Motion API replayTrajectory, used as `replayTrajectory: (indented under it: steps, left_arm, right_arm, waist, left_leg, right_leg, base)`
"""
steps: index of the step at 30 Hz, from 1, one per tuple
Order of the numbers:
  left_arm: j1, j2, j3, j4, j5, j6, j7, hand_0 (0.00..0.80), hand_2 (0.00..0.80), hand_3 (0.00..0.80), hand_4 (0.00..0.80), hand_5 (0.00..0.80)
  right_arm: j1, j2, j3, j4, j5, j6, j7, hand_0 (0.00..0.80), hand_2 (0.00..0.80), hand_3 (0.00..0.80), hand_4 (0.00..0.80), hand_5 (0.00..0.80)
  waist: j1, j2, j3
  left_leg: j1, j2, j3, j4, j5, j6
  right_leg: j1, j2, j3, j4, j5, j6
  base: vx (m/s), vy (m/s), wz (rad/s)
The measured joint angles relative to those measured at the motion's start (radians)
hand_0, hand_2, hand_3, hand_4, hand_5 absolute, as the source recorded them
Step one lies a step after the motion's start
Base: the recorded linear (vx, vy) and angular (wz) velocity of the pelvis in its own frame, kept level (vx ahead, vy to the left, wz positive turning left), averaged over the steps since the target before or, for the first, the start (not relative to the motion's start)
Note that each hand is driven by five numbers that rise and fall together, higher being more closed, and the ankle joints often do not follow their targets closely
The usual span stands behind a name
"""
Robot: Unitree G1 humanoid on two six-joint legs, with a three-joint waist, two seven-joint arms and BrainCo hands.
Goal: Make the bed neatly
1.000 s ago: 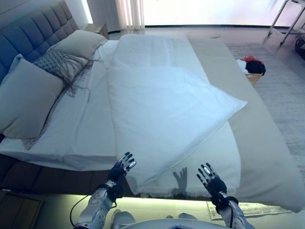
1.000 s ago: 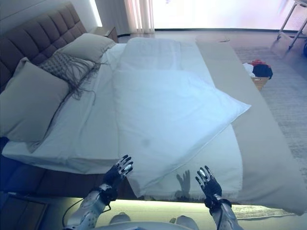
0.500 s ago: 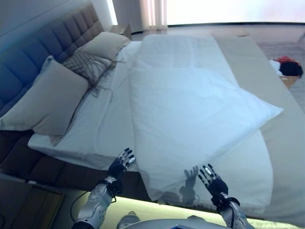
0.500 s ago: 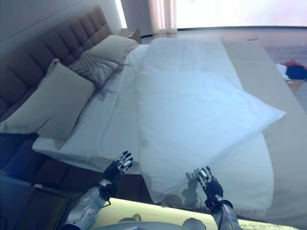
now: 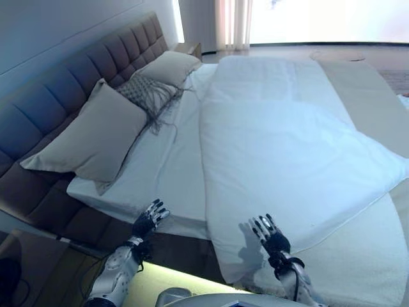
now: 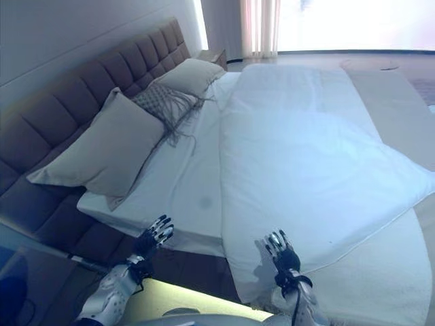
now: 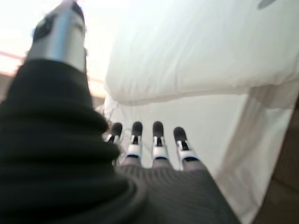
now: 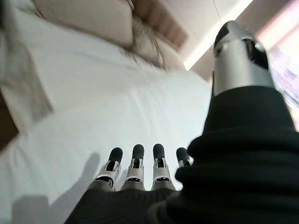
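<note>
Right hand [image 8: 140,184] with fingers [image 8: 136,161] straight and spread above the white duvet [image 8: 117,116]; its shadow falls on the cloth. Beyond, pillows [image 8: 88,16] lie against a padded headboard [image 8: 163,21].

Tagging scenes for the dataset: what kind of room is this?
Most likely a bedroom: a large bed with a white duvet, pillows leaning on a padded headboard, and curtains at a bright window.

White duvet [image 5: 294,147] askew on bed [image 5: 169,169]
</note>
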Motion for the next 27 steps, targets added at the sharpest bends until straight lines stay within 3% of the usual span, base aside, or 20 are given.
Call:
replayTrajectory:
  steps: [1, 4, 5, 7, 8, 13, 17, 20, 21, 24, 25, 27]
  left_arm:
    - [-0.009, 0.001, 0.0, 0.0, 0.0, 0.002, 0.006, 0.0, 0.0, 0.0, 0.0, 0.0]
    - [-0.026, 0.006, -0.008, 0.007, 0.0, 0.007, 0.014, 0.0, 0.0, 0.0, 0.0, 0.0]
    - [-0.04, 0.005, -0.025, 0.017, 0.0, 0.016, 0.014, 0.0, 0.0, 0.0, 0.0, 0.0]
    - [-0.064, -0.009, -0.05, 0.018, 0.0, 0.026, 0.006, 0.0, 0.0, 0.0, 0.0, 0.0]
    - [-0.065, -0.013, -0.052, 0.018, 0.0, 0.027, 0.002, 0.0, 0.0, 0.0, 0.0, 0.0]
    - [-0.052, -0.012, -0.037, 0.018, 0.008, 0.043, -0.001, 0.0, 0.0, 0.0, 0.0, 0.0]
    - [-0.055, -0.011, -0.036, 0.018, 0.008, 0.043, 0.005, 0.0, 0.0, 0.0, 0.0, 0.0]
    - [-0.054, -0.002, -0.038, 0.024, 0.007, 0.042, 0.008, 0.0, 0.0, 0.0, 0.0, 0.0]
    - [-0.05, -0.003, -0.044, 0.03, 0.007, 0.042, 0.013, 0.0, 0.0, 0.0, 0.0, 0.0]
    - [-0.035, -0.007, -0.069, 0.037, 0.006, 0.037, 0.018, 0.0, 0.0, 0.0, 0.0, 0.0]
    - [-0.036, -0.01, -0.083, 0.037, 0.006, 0.034, 0.018, 0.0, 0.0, 0.0, 0.0, 0.0]
    - [-0.042, -0.01, -0.083, 0.038, 0.006, 0.033, 0.011, 0.0, 0.0, 0.0, 0.0, 0.0]
  right_arm:
    - [-0.011, -0.003, -0.023, 0.038, 0.013, -0.004, -0.005, 0.0, 0.0, 0.0, 0.0, 0.0]
    - [-0.036, -0.008, -0.064, 0.148, 0.034, -0.013, -0.001, 0.0, 0.0, 0.0, 0.0, 0.0]
    - [-0.041, -0.014, -0.076, 0.192, 0.042, -0.016, 0.002, 0.0, 0.0, 0.0, 0.0, 0.0]
    - [-0.038, -0.045, -0.087, 0.243, 0.052, -0.018, 0.012, 0.0, 0.0, 0.0, 0.0, 0.0]
    - [-0.032, -0.055, -0.1, 0.256, 0.055, -0.019, 0.014, 0.0, 0.0, 0.0, 0.0, 0.0]
    - [-0.021, -0.055, -0.117, 0.303, 0.061, -0.019, 0.032, 0.0, 0.0, 0.0, 0.0, 0.0]
    - [-0.039, -0.029, -0.125, 0.382, 0.083, -0.018, 0.055, 0.0, 0.0, 0.0, 0.0, 0.0]
    - [-0.067, -0.024, -0.128, 0.442, 0.115, -0.012, 0.065, 0.0, 0.0, 0.0, 0.0, 0.0]
    - [-0.078, -0.029, -0.135, 0.455, 0.121, -0.006, 0.063, 0.0, 0.0, 0.0, 0.0, 0.0]
    - [-0.111, -0.066, -0.149, 0.469, 0.153, 0.005, 0.063, 0.0, 0.0, 0.0, 0.0, 0.0]
    - [-0.128, -0.092, -0.151, 0.479, 0.17, 0.006, 0.063, 0.0, 0.0, 0.0, 0.0, 0.0]
    - [-0.156, -0.127, -0.17, 0.509, 0.205, 0.014, 0.074, 0.0, 0.0, 0.0, 0.0, 0.0]
  waist:
    - [0.0, -0.007, 0.002]
    - [-0.022, -0.041, -0.016]
    - [-0.029, -0.039, -0.017]
    - [-0.034, -0.028, -0.016]
    - [-0.036, -0.022, -0.013]
    - [-0.044, -0.023, -0.013]
    - [-0.018, -0.03, -0.012]
    - [-0.008, -0.056, 0.004]
    - [-0.001, -0.06, 0.007]
    - [0.012, -0.03, 0.008]
    - [0.011, -0.001, 0.009]
    - [0.01, 0.021, 0.002]
  left_leg:
    - [0.002, 0.009, 0.001, -0.001, -0.005, -0.004]
    - [0.011, 0.044, -0.001, -0.008, -0.022, -0.015]
    - [0.013, 0.066, -0.006, -0.011, -0.022, -0.019]
    - [0.009, 0.091, -0.004, -0.003, -0.019, -0.026]
    - [0.012, 0.1, 0.005, 0.006, -0.019, -0.026]
    - [0.009, 0.12, 0.012, 0.036, -0.019, -0.026]
    - [-0.008, 0.133, 0.038, 0.073, -0.018, -0.023]
    - [-0.053, 0.137, 0.015, 0.19, -0.017, -0.011]
    - [-0.061, 0.137, 0.001, 0.219, -0.005, 0.005]
    - [-0.066, 0.159, -0.014, 0.2, 0.004, 0.025]
    - [-0.062, 0.162, -0.021, 0.155, 0.004, 0.021]
    - [-0.058, 0.16, -0.001, 0.084, -0.018, 0.005]
  right_leg:
    - [-0.008, 0.006, 0.0, -0.049, 0.009, 0.015]
    - [-0.026, 0.028, 0.01, -0.229, 0.094, 0.104]
    - [-0.016, 0.046, 0.005, -0.257, 0.133, 0.086]
    - [-0.014, 0.097, 0.001, -0.261, 0.125, 0.065]
    - [-0.019, 0.104, 0.002, -0.248, 0.118, 0.049]
    - [-0.015, 0.11, -0.016, -0.2, 0.069, 0.033]
    - [-0.014, 0.115, -0.017, -0.18, 0.043, 0.034]
    - [-0.001, 0.109, -0.006, -0.155, 0.007, 0.018]
    - [0.001, 0.107, 0.006, -0.159, 0.006, 0.008]
    - [0.018, 0.123, -0.001, -0.183, 0.014, -0.009]
    - [0.012, 0.135, -0.008, -0.18, 0.014, -0.008]
    - [-0.035, 0.13, -0.015, -0.15, 0.009, -0.005]
  base:
    - [0.131, -0.26, -0.69]
    - [0.076, -0.287, -0.57]
    - [0.114, -0.264, -0.35]
    - [0.1, -0.234, -0.22]
    - [0.104, -0.204, -0.08]
    - [0.084, -0.207, 0.07]
    - [0.079, -0.188, 0.1]
    - [0.053, 0.018, 0.31]
    - [0.062, 0.184, -0.13]
    - [0.083, 0.22, 0.0]
    - [0.103, 0.237, 0.15]
    - [0.231, 0.256, 0.15]
